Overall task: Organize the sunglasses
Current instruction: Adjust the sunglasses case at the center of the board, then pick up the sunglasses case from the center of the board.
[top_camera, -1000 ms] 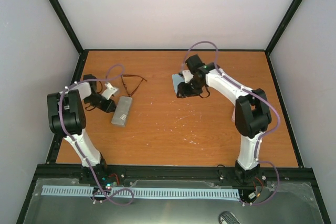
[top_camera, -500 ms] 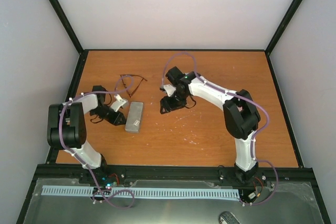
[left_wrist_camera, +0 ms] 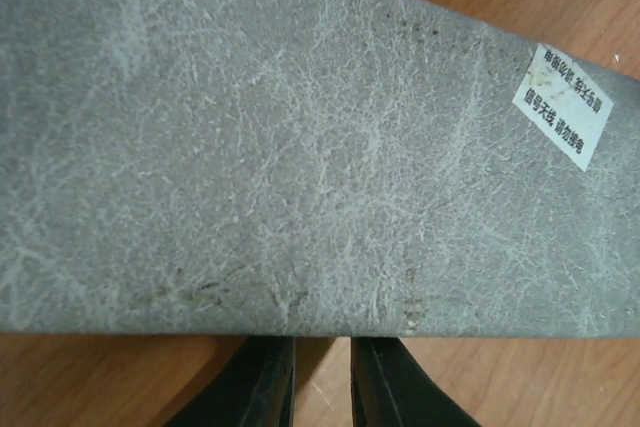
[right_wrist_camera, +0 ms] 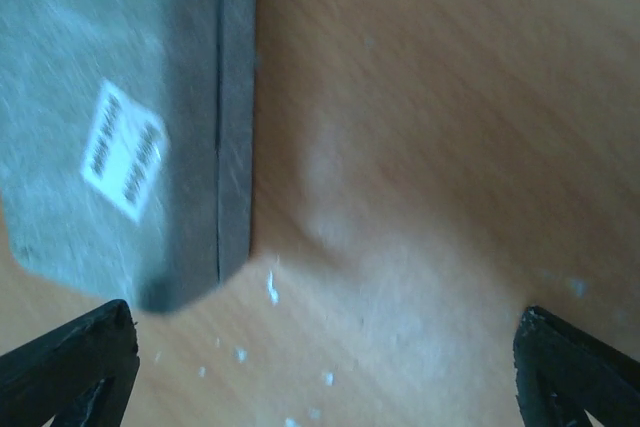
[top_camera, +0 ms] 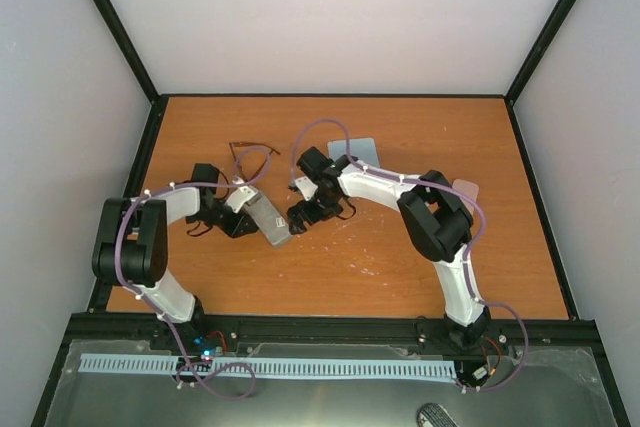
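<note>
The tabletop (top_camera: pixel 400 277) carries everything, and both arms bend in toward its middle-left, which I read as a two-handed job on one thing. That thing is the grey case (top_camera: pixel 270 219), lying flat at a slant between the two pincers and apparently closed; it seems placed so that each arm can reach one end. A light blue cloth (top_camera: pixel 360 150) lies flat beyond the right arm, well apart from the case, likely parked until needed. The right pincer (right_wrist_camera: pixel 325 327) stands wide and holds nothing, its fingers spread either side of the case's stickered corner, probably readied to close on or brace that end. The left pincer (left_wrist_camera: pixel 320 357) is narrow, its fingers close together right at the case's long edge; whether they pinch that edge or only press against it I cannot tell. The dark brown sunglasses (top_camera: pixel 240 147) lie on the bare tabletop just beyond the left pincer, near the case but outside it, so stowing is not yet done. The red-orange pair I cannot make out
</note>
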{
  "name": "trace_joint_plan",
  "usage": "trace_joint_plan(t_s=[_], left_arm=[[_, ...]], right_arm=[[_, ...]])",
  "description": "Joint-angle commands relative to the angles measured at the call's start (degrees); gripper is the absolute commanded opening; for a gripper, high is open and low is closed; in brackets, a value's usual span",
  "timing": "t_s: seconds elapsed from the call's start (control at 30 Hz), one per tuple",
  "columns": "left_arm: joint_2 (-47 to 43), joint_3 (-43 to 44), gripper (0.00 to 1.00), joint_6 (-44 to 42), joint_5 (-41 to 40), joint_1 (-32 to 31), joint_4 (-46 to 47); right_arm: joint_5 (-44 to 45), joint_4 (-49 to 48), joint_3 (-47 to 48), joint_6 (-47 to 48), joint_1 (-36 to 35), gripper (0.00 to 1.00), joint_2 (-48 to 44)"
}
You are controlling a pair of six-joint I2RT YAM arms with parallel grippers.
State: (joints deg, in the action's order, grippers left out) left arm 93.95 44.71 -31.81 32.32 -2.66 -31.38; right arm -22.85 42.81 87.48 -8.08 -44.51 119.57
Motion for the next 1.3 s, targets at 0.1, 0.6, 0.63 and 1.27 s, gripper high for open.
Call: trace_joint_plan(t_s=[0.1, 0.6, 0.63, 1.27], left_arm=[[-4.6, -6.3, 0.18, 0.9, -7.2, 2.4, 7.9], [-15.0, -7.2, 0.18, 1.9, -7.9, 18.1, 12.8], [-15.2, -7.4, 0.18, 1.6, -8.0, 18.4, 13.0], [-16.0, -9.1, 0.19, 0.9, -7.3, 19.2, 15.7]], right_arm=[[12.1, -2.7, 7.8, 6.7, -4.9, 1.00, 3.7], [18.5, 1.4, 17.4, 8.2, -12.0, 1.00, 8.9], [19.5, 2.3, 19.1, 8.1, -12.7, 1.00, 9.9], [25.7, 9.2, 30.5, 6.1, -14.7, 0.64, 18.1]])
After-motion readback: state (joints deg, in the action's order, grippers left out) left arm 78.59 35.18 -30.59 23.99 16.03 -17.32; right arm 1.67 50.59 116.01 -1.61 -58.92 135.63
